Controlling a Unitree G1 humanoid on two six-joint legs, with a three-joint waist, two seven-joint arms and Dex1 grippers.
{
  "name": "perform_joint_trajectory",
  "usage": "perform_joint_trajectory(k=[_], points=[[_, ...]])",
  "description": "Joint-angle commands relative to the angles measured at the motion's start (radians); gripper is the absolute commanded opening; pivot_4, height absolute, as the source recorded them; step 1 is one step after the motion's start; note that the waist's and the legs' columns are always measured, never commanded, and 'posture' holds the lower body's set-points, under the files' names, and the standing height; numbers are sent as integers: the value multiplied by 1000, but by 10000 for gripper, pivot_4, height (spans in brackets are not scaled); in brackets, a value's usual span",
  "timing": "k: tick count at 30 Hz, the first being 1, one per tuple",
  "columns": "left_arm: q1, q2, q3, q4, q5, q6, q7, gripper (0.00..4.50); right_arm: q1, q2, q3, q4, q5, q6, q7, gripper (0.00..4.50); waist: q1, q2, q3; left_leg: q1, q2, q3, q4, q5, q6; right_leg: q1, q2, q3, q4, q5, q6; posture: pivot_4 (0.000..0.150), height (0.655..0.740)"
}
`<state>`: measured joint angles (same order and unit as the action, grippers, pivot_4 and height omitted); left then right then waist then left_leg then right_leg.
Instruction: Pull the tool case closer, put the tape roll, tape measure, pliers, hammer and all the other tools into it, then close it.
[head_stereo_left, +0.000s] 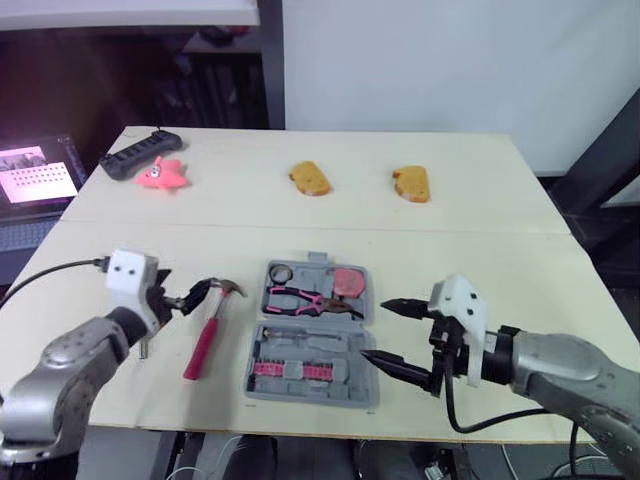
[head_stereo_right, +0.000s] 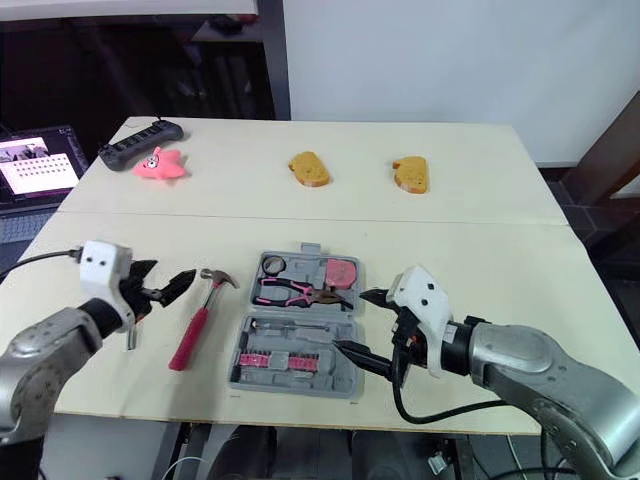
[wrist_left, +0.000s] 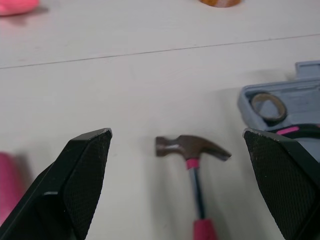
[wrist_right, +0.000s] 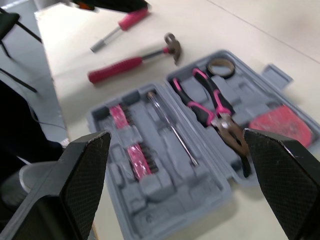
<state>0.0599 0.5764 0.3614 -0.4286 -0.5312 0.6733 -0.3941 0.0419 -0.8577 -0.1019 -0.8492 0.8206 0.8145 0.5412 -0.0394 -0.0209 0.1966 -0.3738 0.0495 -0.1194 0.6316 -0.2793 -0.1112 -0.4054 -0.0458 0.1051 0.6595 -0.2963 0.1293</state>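
Pink-handled steel hammer (head_stereo_left: 212, 330) is laid with handle toward the near edge of the table (head_stereo_left: 500, 250). Left gripper (head_stereo_left: 188, 293), spread wide, is held nearest, beside its head.

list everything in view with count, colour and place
table: 1, beige, under everything
tool case: 1, grey, open, near centre
tape roll: 1, dark, case's far-left corner
pliers: 1, pink-black, case's far half
tape measure: 1, pink-red, case's far-right corner
screwdriver: 1, steel, case's near half
bit strip: 1, pink, case's near half
hammer: 1, pink handle, left of case
loose screwdriver: 1, pink handle, left of hammer
power strip: 1, black, far-left corner
toy: 1, pink, beside power strip
bread-like pieces: 2, orange-brown, far side
laptop: 1, lit, off table's left
left gripper: 1, black, open, near hammer head
right gripper: 1, black, open, at case's right
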Motion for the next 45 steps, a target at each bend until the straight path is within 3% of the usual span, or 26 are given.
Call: perform_joint_trajectory(k=[1, 9, 15, 22, 35, 38, 45], points=[[93, -10, 40, 18, 35, -174, -100, 44093, 58, -1, 13, -4, -96, -82, 28, 45000, 1, 0, 0, 0, 0, 0, 0, 0, 0, 0, 0, 0, -1, 0, 0, 1500, 7400], [76, 29, -6, 32, 26, -45, -87, 44093, 138, 12, 18, 4, -168, -121, 56, 45000, 18, -1, 0, 0, 0, 0, 1, 0, 0, 2, 0, 0, -3, -1, -3, 1500, 7400], [-79, 10, -132, 56, 62, 174, 37, 44093, 139, 33, 8, 2, -179, -128, 57, 45000, 24, -1, 0, 0, 0, 0, 1, 0, 0, 3, 0, 0, -4, 0, 0, 1500, 7400], [-124, 3, -238, 162, 150, 175, 49, 44093, 109, 38, -1, -4, -179, -109, 51, 45000, 14, 0, -1, 1, 0, 0, -1, 0, 0, 2, 1, 0, -4, 0, 0, 1500, 7400], [-206, -73, -309, 233, 210, 171, 56, 44093, 91, 42, 5, -6, -179, -84, 35, 45000, 25, 0, -1, 0, 0, 0, 1, 0, 0, 3, 0, 0, -4, 1, 0, 1500, 7400], [-217, -83, -312, 235, 215, 192, 64, 35850, 87, 44, 7, -6, -179, -78, 33, 45000, 25, 0, -1, 1, 0, 0, 0, 0, 0, 3, 0, 0, -4, 1, 0, 1500, 7400], [-215, -101, -306, 212, 218, 226, 69, 589, 85, 47, 10, -10, -182, -67, 30, 45000, 25, 0, -1, 1, 0, 0, 1, 0, 0, 3, 0, 0, -4, 1, 1, 1500, 7400]])
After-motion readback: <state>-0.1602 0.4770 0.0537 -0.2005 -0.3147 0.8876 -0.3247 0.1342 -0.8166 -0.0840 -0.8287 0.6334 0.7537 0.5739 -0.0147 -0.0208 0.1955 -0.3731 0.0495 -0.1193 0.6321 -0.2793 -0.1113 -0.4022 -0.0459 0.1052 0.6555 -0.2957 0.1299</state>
